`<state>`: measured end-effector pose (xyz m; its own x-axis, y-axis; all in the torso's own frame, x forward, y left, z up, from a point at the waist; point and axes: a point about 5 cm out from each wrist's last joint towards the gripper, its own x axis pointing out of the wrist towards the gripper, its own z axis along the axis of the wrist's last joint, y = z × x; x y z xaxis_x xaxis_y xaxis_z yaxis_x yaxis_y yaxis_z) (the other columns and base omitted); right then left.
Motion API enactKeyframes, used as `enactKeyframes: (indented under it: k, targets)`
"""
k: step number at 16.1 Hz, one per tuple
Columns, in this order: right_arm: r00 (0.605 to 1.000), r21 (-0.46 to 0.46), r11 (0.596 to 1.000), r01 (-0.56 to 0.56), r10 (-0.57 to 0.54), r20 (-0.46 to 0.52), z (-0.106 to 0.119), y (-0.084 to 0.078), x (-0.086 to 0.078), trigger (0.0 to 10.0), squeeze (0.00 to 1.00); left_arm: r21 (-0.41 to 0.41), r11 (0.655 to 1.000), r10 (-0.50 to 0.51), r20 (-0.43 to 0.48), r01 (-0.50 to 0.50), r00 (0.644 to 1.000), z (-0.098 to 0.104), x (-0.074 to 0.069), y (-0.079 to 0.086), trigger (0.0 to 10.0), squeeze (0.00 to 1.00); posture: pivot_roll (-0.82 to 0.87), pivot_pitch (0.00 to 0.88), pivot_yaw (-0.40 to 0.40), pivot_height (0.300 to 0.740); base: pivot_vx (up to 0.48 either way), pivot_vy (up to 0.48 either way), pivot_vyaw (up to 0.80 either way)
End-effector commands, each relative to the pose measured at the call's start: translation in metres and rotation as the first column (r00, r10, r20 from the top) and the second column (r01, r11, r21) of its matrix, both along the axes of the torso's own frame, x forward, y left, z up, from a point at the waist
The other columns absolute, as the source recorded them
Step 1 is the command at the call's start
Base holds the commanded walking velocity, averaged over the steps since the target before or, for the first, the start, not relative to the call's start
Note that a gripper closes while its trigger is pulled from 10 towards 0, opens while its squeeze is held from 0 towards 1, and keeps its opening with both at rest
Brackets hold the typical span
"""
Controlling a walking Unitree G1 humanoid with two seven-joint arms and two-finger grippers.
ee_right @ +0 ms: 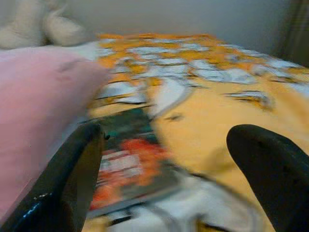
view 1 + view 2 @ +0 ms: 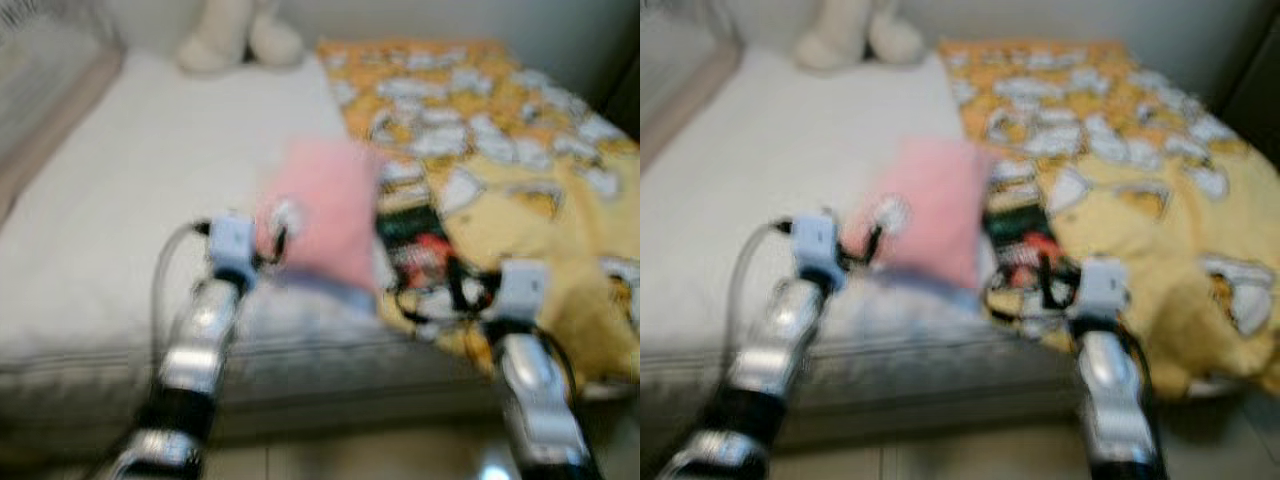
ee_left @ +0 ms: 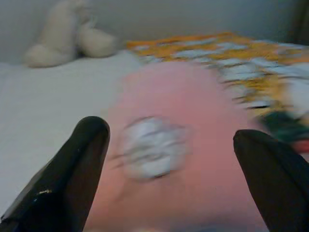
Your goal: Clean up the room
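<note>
1. on the far left, at the head of the white mattress [image 2: 150,180], we see a cream plush toy [image 2: 235,35] against the wall; it looks soft and light, though we are well apart from it.
2. our left gripper [image 3: 169,145] is aimed at the soft pink rectangular pillow [image 2: 325,215] that lies on the mattress near its front edge, just beside the yellow patterned blanket [image 2: 510,170]. its fingers [image 3: 72,164] are spread wide, holding nothing.
3. the pillow carries a blurred round white patch [image 3: 152,147] on its face; we judge it light, squashy and unlikely to slip, so a pinch on the near edge or a corner should do.
4. right of the pillow a flat dark green and red printed item [image 1: 130,159], perhaps a book or packet, lies on the blanket's edge. blur hides detail; if stiff, it wants a grip by its edge.
5. our right gripper [image 1: 169,159] points at that item, jaws likewise spread and empty.
6. the blanket is limp cloth; we expect it to drape and drag when lifted.
</note>
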<state>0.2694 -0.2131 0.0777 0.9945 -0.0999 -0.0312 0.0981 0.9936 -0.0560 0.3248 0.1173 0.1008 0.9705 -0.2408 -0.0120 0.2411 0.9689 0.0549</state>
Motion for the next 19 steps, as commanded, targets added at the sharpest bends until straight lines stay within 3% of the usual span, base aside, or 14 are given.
enactKeyframes:
  k: [1, 3, 6, 15, 18, 19]
  targets:
    - [0.999, 0.007, 1.000, -0.023, 0.023, 0.028, 0.007, 0.008, 0.005, 10.0, 0.00, 0.009, 1.000, 0.007, 0.018, -0.007, 1.000, 0.008, 0.005, 0.010, 10.0, 0.00, -0.11, 0.000, 0.020, 0.740, 0.472, 0.000, 0.00]
    - [0.999, 0.004, 1.000, -0.026, 0.026, 0.029, 0.008, 0.008, 0.006, 10.0, 0.00, 0.048, 0.998, 0.033, 0.020, -0.034, 0.999, 0.007, 0.007, 0.012, 10.0, 0.00, -0.11, 0.000, 0.019, 0.740, 0.472, 0.000, 0.00]
    - [0.999, -0.005, 1.000, -0.025, 0.025, 0.028, 0.008, 0.005, 0.007, 10.0, 0.00, 0.003, 0.999, 0.033, 0.039, -0.034, 0.999, 0.011, 0.009, 0.013, 10.0, 0.00, -0.11, 0.000, 0.019, 0.740, 0.000, 0.000, 0.00]
    - [0.998, 0.017, 0.998, -0.061, 0.061, 0.023, 0.010, 0.008, 0.012, 10.0, 0.00, -0.009, 0.999, 0.043, 0.033, -0.042, 0.999, 0.013, 0.013, 0.013, 10.0, 0.00, -0.10, 0.000, 0.012, 0.740, 0.452, 0.000, 0.00]
    - [0.987, 0.247, 0.961, -0.122, 0.143, -0.072, 0.009, 0.013, 0.036, 10.0, 0.00, 0.038, 0.996, 0.075, -0.003, -0.075, 0.997, 0.016, 0.026, 0.015, 10.0, 0.00, -0.10, 0.000, 0.014, 0.740, 0.000, 0.000, 0.00]
    - [0.986, 0.269, 0.953, -0.135, 0.156, -0.056, 0.015, 0.014, 0.045, 10.0, 0.00, 0.043, 0.996, 0.081, -0.010, -0.081, 0.997, 0.021, 0.035, 0.016, 10.0, 0.00, -0.09, 0.000, 0.010, 0.740, 0.000, 0.000, 0.00]
